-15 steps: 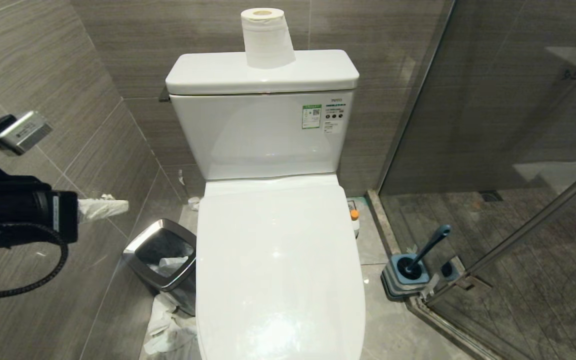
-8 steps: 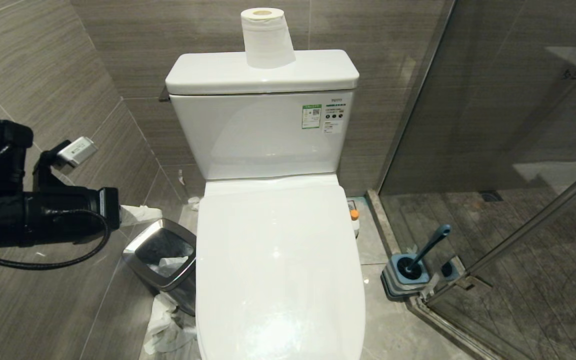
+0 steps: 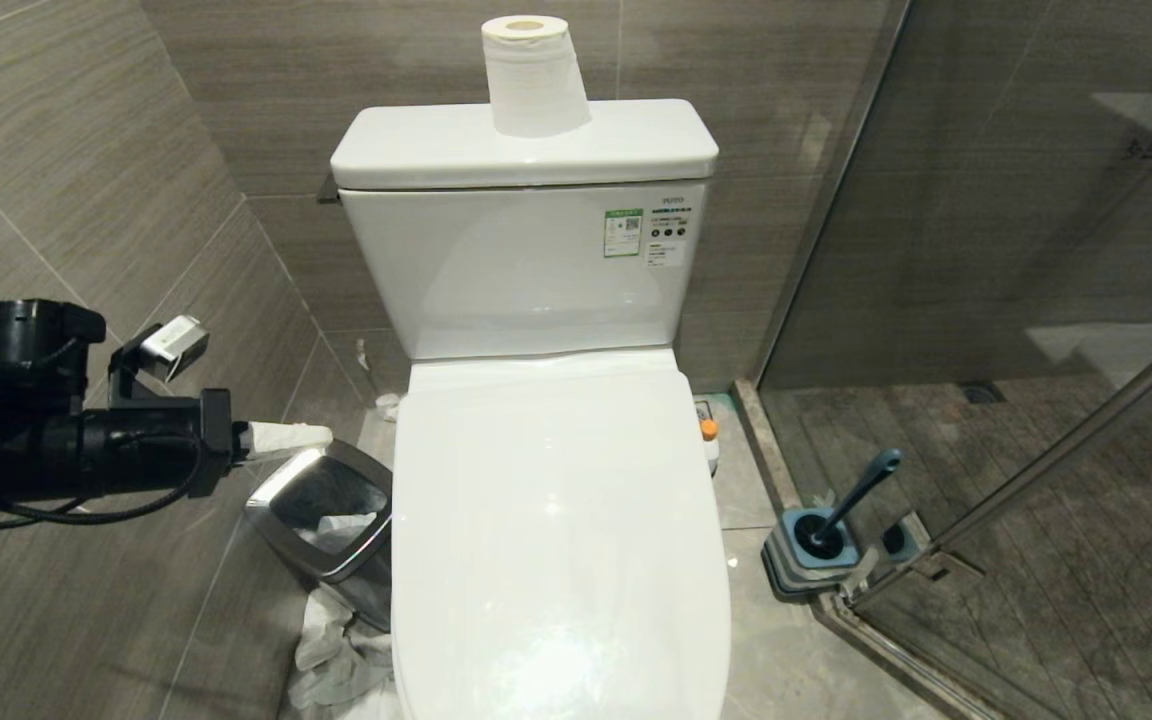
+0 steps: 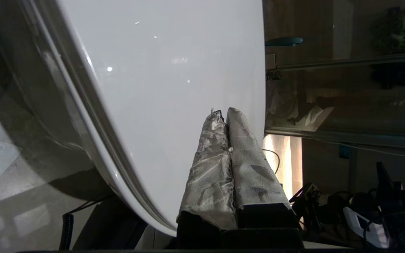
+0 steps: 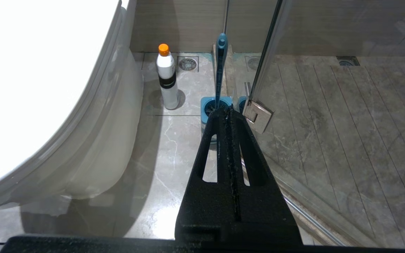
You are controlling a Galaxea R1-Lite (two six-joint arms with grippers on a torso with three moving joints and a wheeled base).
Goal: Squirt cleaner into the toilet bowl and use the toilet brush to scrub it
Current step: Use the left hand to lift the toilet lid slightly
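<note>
The toilet's white lid lies shut, so the inside of the toilet bowl is hidden. My left gripper, its fingers wrapped in pale tape, is shut on nothing. It points slanting down toward the lid's left side from above the bin, and its tips show against the lid. The cleaner, a white bottle with an orange cap, stands on the floor right of the toilet. The toilet brush stands in its blue holder, its teal handle leaning. My right gripper is shut and parked low before the holder.
A steel-rimmed bin with paper in it stands left of the toilet, and crumpled paper lies on the floor. A toilet roll sits on the cistern. Glass shower panels close the right side, and a tiled wall the left.
My left arm has sunk and reached to the right, bringing its shut gripper from beside the wall to above the bin's rim. Everything else is as it was.
</note>
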